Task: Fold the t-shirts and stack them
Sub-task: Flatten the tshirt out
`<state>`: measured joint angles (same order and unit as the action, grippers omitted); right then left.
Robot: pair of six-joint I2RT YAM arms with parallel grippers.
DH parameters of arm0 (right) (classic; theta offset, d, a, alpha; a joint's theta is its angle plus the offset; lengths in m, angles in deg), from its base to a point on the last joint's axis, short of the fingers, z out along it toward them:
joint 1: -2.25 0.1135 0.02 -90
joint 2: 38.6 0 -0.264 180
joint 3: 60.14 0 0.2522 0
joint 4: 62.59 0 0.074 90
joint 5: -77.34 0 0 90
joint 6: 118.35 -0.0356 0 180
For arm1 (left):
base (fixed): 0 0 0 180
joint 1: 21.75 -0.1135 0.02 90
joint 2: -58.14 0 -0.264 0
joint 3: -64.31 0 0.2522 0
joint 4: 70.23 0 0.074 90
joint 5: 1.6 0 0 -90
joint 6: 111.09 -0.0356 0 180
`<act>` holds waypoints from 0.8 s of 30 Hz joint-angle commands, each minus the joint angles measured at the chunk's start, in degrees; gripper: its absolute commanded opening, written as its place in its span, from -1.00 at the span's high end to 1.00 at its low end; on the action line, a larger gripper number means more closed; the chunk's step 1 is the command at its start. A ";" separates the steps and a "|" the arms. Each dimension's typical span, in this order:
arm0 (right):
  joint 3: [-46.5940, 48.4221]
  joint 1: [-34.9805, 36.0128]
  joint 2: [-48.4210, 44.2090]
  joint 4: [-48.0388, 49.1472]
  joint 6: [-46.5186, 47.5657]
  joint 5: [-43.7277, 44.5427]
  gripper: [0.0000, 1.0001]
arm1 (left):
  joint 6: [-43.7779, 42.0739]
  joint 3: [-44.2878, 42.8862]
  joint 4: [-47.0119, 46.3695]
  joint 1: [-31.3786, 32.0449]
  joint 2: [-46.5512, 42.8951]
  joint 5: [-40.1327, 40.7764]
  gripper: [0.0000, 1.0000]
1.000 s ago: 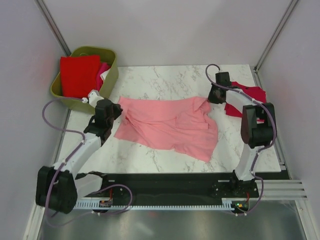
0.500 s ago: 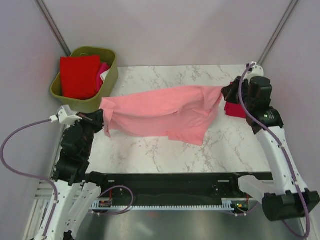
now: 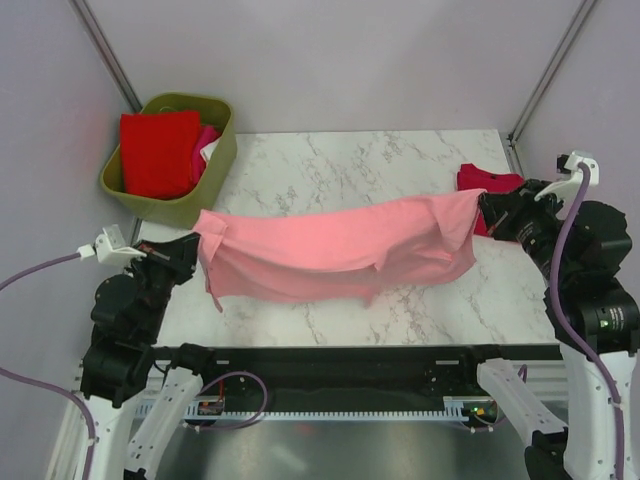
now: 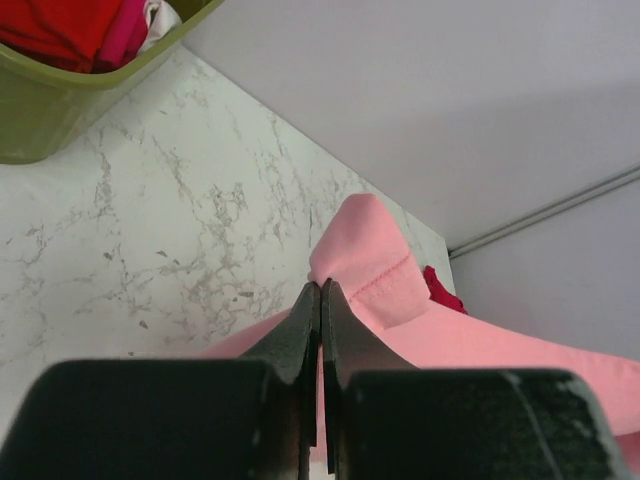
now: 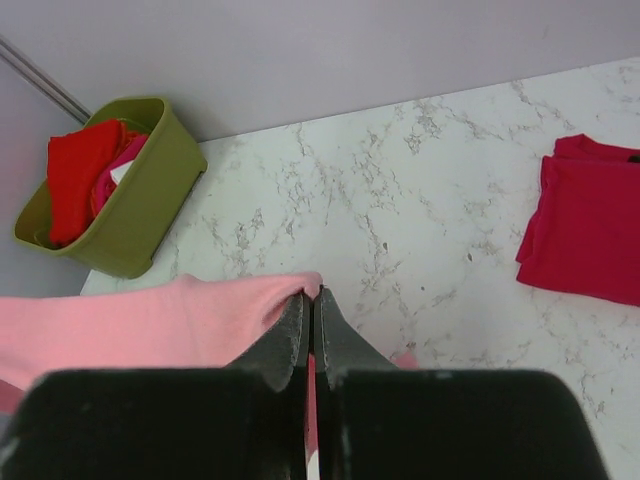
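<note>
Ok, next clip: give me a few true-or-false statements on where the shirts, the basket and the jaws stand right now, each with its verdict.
1. The light pink t-shirt lies spread flat on the table. False: it hangs stretched between the two arms, one end at each side.
2. The left jaws and the right jaws are both shut on the light pink t-shirt. True.
3. A folded dark crimson t-shirt lies on the table near its far right corner. True.
4. The olive-green basket is empty. False: it holds a bright red shirt, with hot pink and white cloth beside it.
</note>
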<state>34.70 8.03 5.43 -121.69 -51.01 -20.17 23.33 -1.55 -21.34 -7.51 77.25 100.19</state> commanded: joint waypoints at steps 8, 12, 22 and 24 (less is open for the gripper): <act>-5.41 -0.16 22.27 11.57 -0.55 3.20 1.00 | 3.04 9.64 -20.17 -0.18 23.98 3.24 0.95; -1.99 -0.07 36.27 18.26 -2.65 5.04 1.00 | 4.18 7.72 -28.53 -1.05 39.39 5.95 0.95; 25.49 -1.30 69.85 24.69 -5.56 5.05 0.32 | 4.19 -8.27 -44.62 -4.40 70.16 6.23 0.74; 28.60 -1.56 74.35 23.11 -5.65 4.87 -0.52 | 1.65 -14.48 -41.48 -4.83 74.20 1.86 -0.51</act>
<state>56.80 7.24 76.82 -100.99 -56.32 -15.67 27.22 -7.82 -57.90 -11.81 147.41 104.46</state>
